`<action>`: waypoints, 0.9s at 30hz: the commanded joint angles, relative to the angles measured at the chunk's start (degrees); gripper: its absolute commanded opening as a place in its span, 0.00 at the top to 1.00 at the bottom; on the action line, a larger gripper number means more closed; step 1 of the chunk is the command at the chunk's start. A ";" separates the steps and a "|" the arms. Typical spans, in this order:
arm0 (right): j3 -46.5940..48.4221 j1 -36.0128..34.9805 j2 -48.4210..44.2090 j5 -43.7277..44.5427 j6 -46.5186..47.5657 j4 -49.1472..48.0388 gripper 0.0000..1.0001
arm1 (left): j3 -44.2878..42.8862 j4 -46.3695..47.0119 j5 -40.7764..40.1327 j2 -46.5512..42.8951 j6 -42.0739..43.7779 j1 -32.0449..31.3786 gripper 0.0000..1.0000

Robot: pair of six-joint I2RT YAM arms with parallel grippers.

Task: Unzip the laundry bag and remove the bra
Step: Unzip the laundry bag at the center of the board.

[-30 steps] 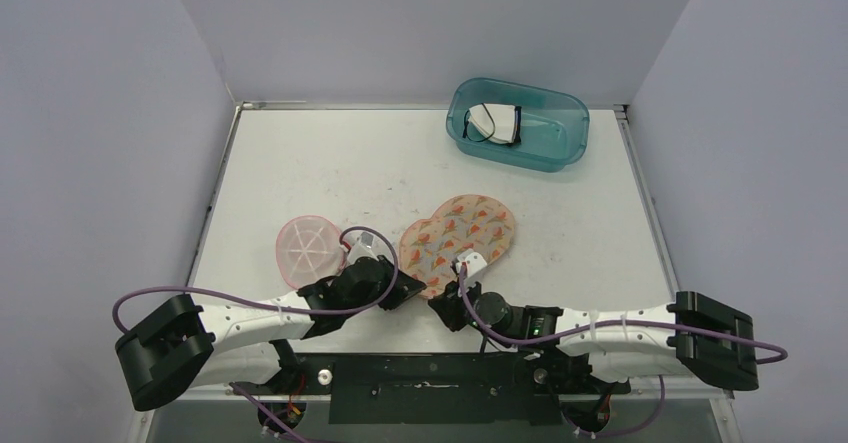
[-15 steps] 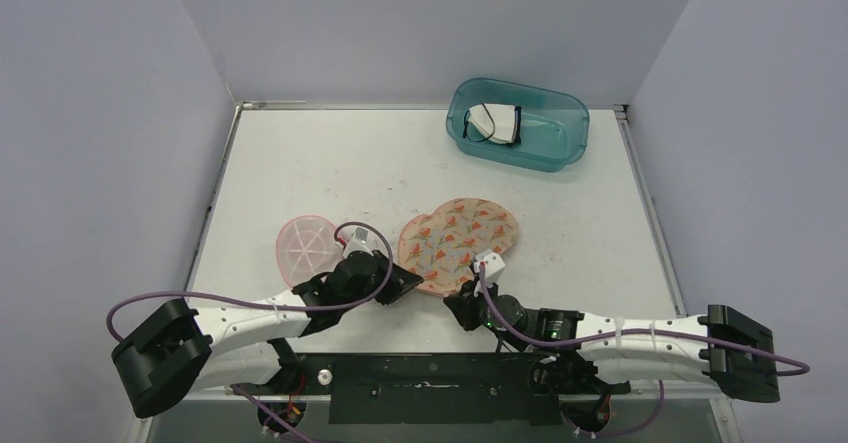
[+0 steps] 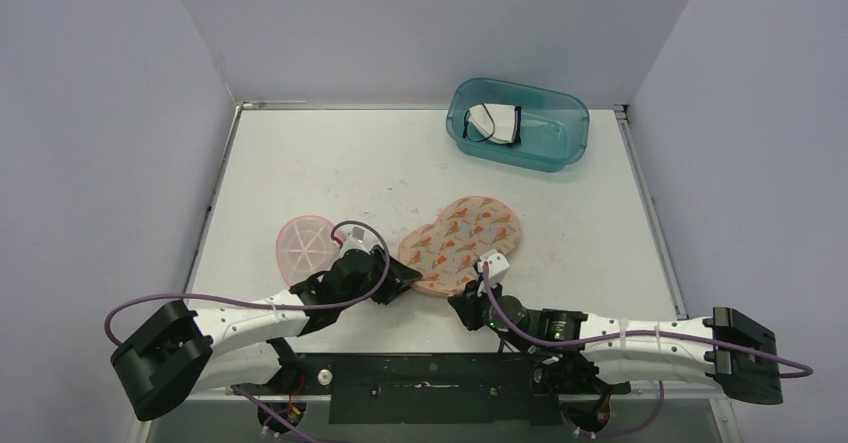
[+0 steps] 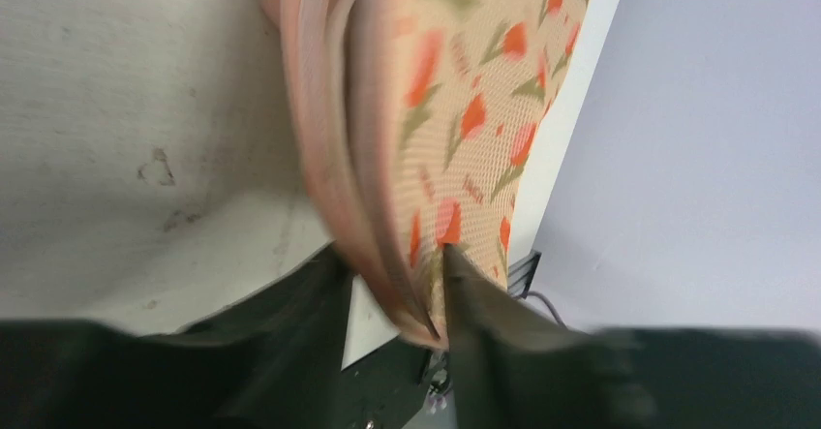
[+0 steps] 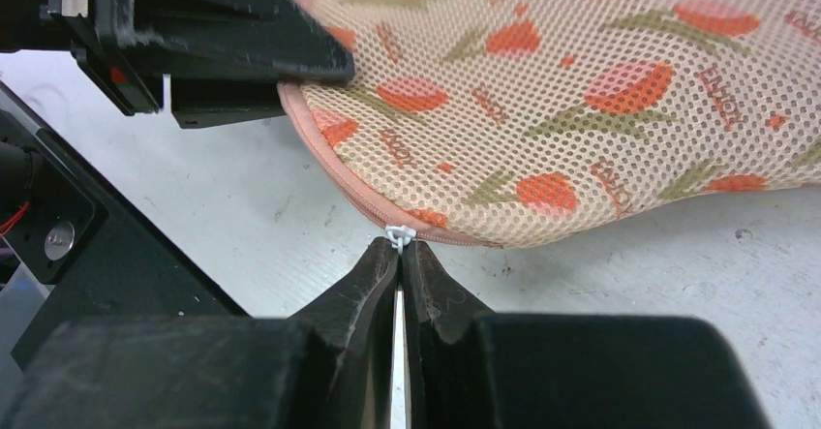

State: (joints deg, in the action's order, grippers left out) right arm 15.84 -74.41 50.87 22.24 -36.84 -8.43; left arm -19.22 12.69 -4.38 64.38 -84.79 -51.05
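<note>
White surface bearing floral mesh laundry bag, right claw clenched on white zipper pull at bag's near edge, left claw straddling bag's left edge, grip impossible to tell.

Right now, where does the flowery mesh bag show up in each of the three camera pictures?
Top external: the laundry bag lies at the near middle of the table.
Left wrist: it fills the upper middle, its edge between the fingers.
Right wrist: it is at the upper right, with the zipper pull at the fingertips.
Shared landmark: the left gripper at the bag's edge.
</note>
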 commanded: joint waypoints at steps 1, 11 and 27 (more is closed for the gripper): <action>0.89 -0.47 0.23 1.85 0.51 -0.01 0.95 | 0.61 0.69 -1.99 -1.39 2.63 1.25 0.52; 1.00 -0.47 0.90 1.24 0.45 -0.80 0.95 | -1.51 4.69 1.44 3.93 4.22 1.00 0.31; -0.34 -0.49 -3.97 5.83 -2.37 6.10 0.95 | -1.43 4.63 -0.09 5.41 3.59 0.69 1.00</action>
State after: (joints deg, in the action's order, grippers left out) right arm 15.84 -74.74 48.62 23.66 -38.02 -3.95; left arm -19.33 16.67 -2.96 70.78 -82.08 -50.28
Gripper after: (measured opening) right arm 0.060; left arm 0.044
